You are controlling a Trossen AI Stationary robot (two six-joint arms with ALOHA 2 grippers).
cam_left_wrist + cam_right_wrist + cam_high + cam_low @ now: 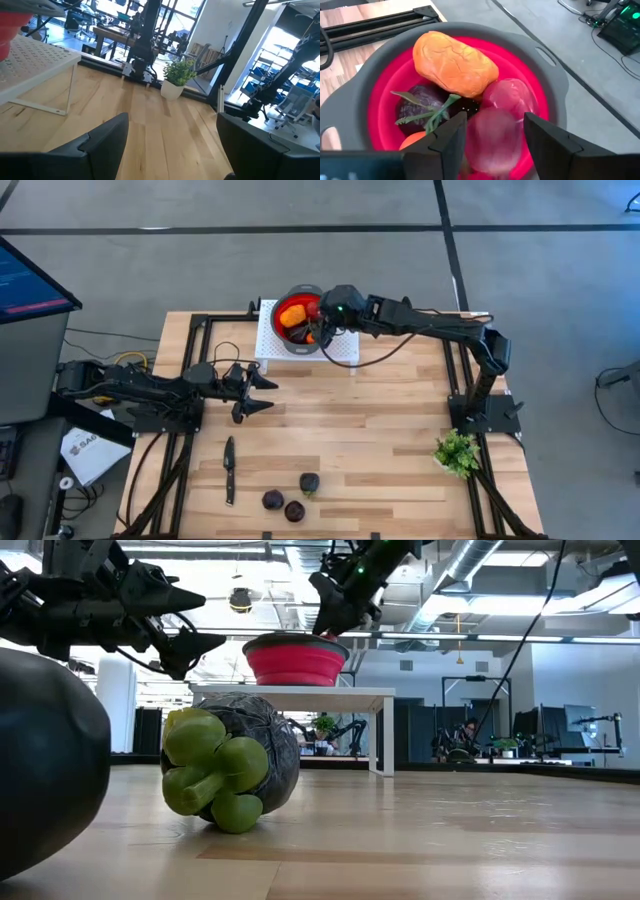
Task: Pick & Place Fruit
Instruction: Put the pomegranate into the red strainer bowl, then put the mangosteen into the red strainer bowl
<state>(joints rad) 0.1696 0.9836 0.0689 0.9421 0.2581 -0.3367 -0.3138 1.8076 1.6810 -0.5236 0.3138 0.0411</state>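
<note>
Looking from the front edge of the table inward, I count 3 small dark purple rounded fruits (292, 500) lying loose on the pale wooden slatted tabletop (380, 420), close together, with a slim black knife (229, 470) just to their left. In the low view one of them, with a knobbly green stalk, sits right in front of the camera. These 3 are what I judge is left to move.

Farther in, my left gripper (268, 392) hangs above the boards on the left side, fingers (102, 142) spread wide with nothing between them; it is waiting. A small green leafy plant in a white pot (457, 452) stands at the right edge, well apart from the work.

At the far edge sits the red collapsible bowl with a grey rim (547, 75) on a white perforated stand (345, 350). My right gripper (492, 132) is directly over it, pointing down into it. Its 2 dark fingers stand apart on either side of a red rounded fruit (495, 137), and I cannot tell whether they grip it or have let it go. Beneath and beside it the bowl already holds an orange lumpy fruit (454, 62), another red piece (512, 97), a dark purple one with a green stem (417, 107), and a sliver of orange lower down.

So I judge most of the job done: several pieces are in the bowl, this red one is at the drop, 3 purple ones remain.
</note>
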